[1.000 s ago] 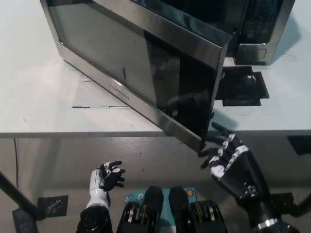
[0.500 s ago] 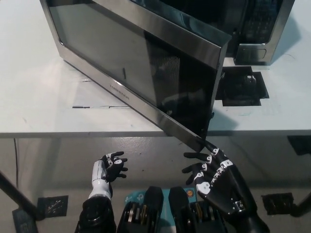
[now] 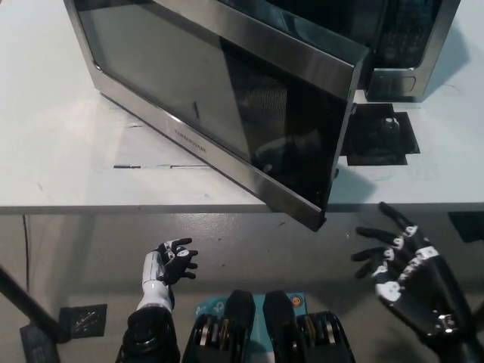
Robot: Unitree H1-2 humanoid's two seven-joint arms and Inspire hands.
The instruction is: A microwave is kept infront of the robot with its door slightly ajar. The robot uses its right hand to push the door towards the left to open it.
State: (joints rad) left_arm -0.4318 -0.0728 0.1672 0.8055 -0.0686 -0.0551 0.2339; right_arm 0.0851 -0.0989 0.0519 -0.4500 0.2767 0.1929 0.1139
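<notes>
I have one view only, from the head. It looks steeply down, close above the microwave door (image 3: pixel 227 113) (table (image 3: pixel 60 159) edge beneath).

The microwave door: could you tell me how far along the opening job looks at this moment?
Done: the microwave door stands swung well out from the oven body, its free corner hanging past the table edge. In hand: nothing touches it; the right hand is open, off the door to the right and below the table edge. The left hand rests low at the lower left. Left: little, perhaps a further push leftward.
</notes>
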